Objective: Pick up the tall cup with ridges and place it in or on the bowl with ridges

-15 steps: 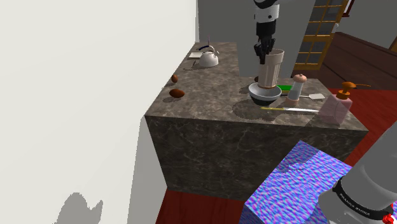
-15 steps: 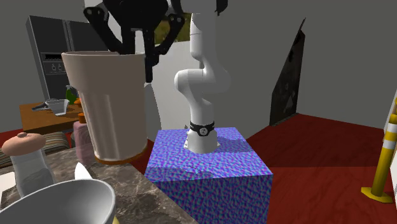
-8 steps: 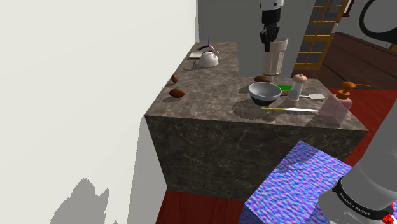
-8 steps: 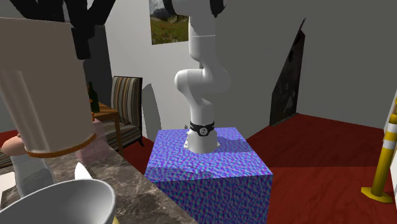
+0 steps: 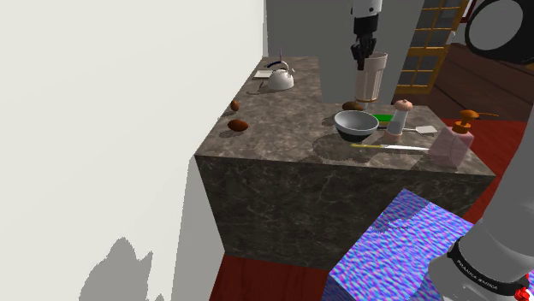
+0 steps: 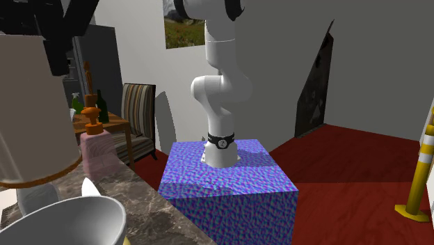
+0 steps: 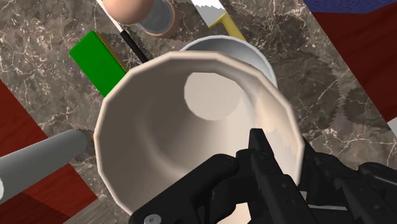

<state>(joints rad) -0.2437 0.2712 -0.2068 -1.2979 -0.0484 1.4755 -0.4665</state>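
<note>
Cup lifted higher, upright, mouth up.

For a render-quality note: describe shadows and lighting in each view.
Shoulder view: a shadow darkens the counter beside the bowl; a grey shadow falls on the white wall. Second exterior view: the cup looms near the camera, cut by the frame's edge. Wrist view: scalloped shadows on the counter.

The tall cup hangs from the claw, which grips its rim, above the counter. The bowl sits on the counter below the claw, apart from the cup. To the shoulder view's right of the claw stand the shaker and, farther off, the soap dispenser. The knife lies just beside the bowl, on the side nearer the stand. The kettle stands well apart to the claw's left in that view.
</note>
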